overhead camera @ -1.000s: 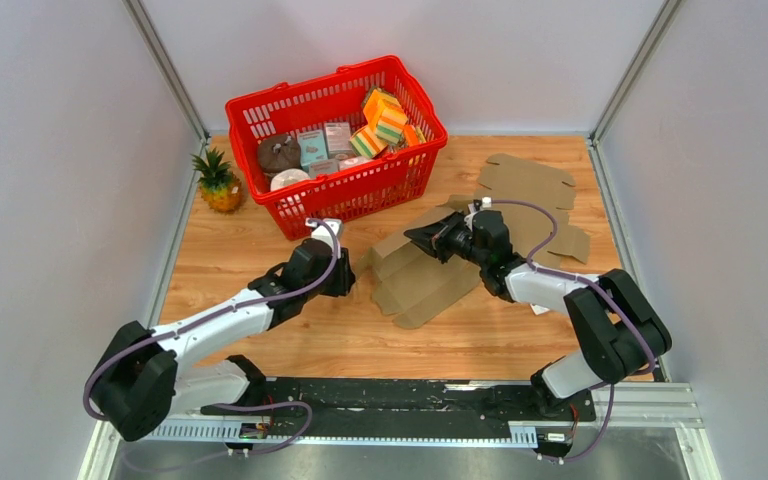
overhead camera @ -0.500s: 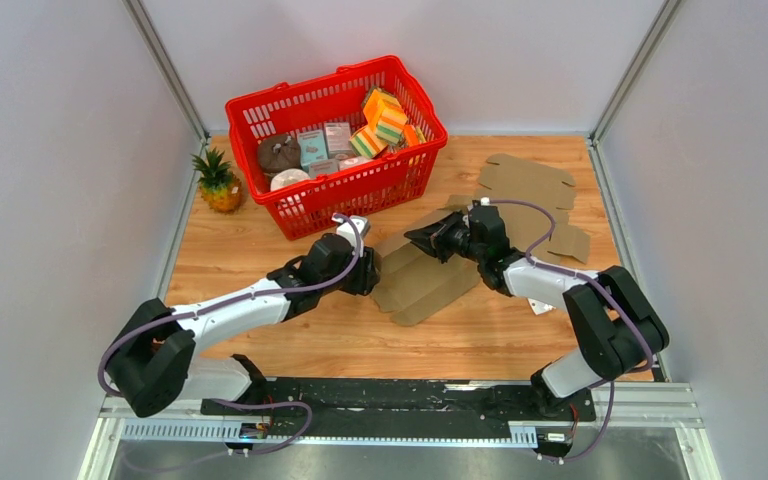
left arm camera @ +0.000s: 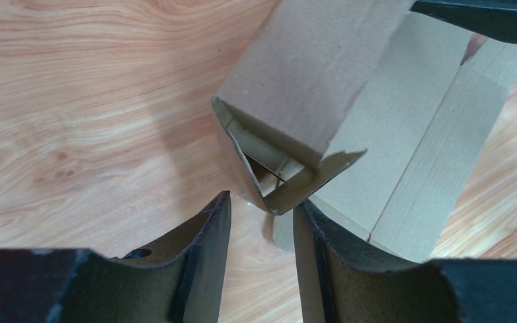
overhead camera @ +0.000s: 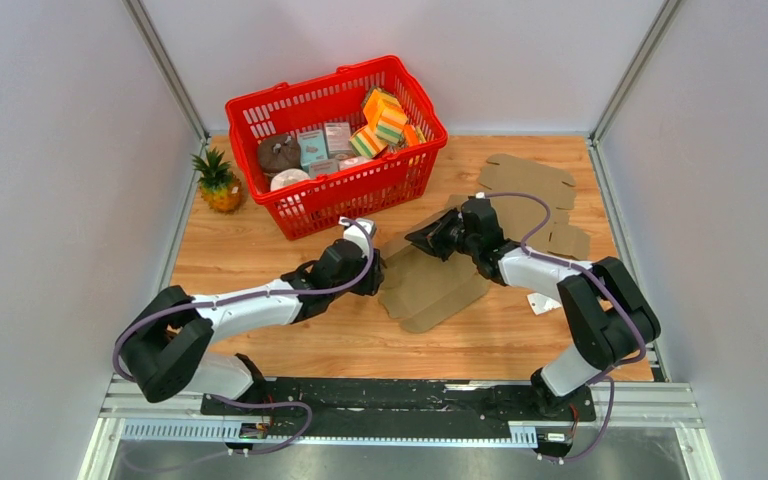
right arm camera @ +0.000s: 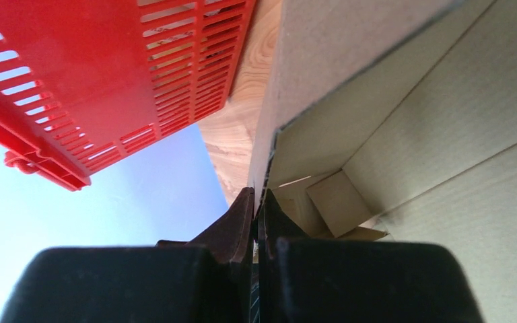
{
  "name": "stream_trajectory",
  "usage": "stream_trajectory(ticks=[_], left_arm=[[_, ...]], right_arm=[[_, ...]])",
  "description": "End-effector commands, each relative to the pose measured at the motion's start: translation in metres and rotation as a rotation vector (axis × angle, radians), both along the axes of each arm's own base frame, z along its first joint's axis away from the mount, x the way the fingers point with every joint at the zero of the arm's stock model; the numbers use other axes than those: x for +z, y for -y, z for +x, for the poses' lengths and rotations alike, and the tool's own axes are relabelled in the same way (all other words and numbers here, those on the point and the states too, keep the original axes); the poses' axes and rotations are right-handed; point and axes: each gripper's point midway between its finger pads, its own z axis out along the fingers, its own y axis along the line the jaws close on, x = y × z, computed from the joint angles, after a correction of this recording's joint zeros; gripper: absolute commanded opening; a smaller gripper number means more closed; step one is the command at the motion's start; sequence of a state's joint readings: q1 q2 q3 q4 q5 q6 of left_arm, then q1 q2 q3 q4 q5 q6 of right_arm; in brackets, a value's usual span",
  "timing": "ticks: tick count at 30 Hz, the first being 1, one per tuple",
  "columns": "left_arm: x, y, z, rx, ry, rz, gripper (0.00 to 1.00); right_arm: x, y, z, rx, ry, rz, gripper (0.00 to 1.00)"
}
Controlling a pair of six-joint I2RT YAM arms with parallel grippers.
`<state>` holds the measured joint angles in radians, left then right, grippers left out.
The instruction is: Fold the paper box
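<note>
Mid-fold here. The half-raised brown cardboard box (overhead camera: 438, 285) sits on the wooden tabletop (overhead camera: 260, 250), just in front of the red plastic basket (overhead camera: 335, 140) and between my two arms. The right gripper (right arm camera: 256, 202) is pinched tight on one upright wall. The left gripper (left arm camera: 261, 219) is partway open, hovering at the near folded corner. Next move, I reckon, is to ease in and press that corner flap without crushing it.
</note>
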<state>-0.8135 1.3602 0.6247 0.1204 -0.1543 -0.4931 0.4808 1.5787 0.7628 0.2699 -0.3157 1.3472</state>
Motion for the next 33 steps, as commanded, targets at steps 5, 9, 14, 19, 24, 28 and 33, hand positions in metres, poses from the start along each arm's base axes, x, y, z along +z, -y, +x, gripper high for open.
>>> stream_trajectory(ticks=[5, 9, 14, 19, 24, 28, 33], left_arm=[[0.016, 0.027, -0.001, 0.004, 0.128, -0.077, 0.48], [0.017, 0.025, -0.005, 0.035, 0.147, -0.044, 0.49], [0.016, 0.018, 0.004, 0.111, 0.167, -0.012, 0.44], [0.017, 0.023, 0.010, 0.142, 0.218, 0.041, 0.41], [0.024, 0.037, 0.013, 0.153, 0.282, 0.096, 0.48], [0.033, 0.047, 0.025, 0.207, 0.326, 0.121, 0.40], [0.026, 0.042, 0.031, 0.299, 0.299, 0.190, 0.25]], right_arm=[[-0.019, 0.011, -0.005, 0.033, 0.049, -0.114, 0.05], [-0.018, 0.015, -0.005, 0.026, 0.102, -0.115, 0.06], [-0.014, 0.014, -0.013, 0.038, 0.125, -0.059, 0.06], [-0.009, 0.016, -0.014, 0.034, 0.128, -0.048, 0.07], [-0.009, 0.018, -0.016, 0.007, 0.088, -0.020, 0.06], [-0.010, 0.020, -0.016, -0.018, 0.057, -0.021, 0.06], [-0.010, 0.019, -0.018, -0.029, 0.029, -0.005, 0.05]])
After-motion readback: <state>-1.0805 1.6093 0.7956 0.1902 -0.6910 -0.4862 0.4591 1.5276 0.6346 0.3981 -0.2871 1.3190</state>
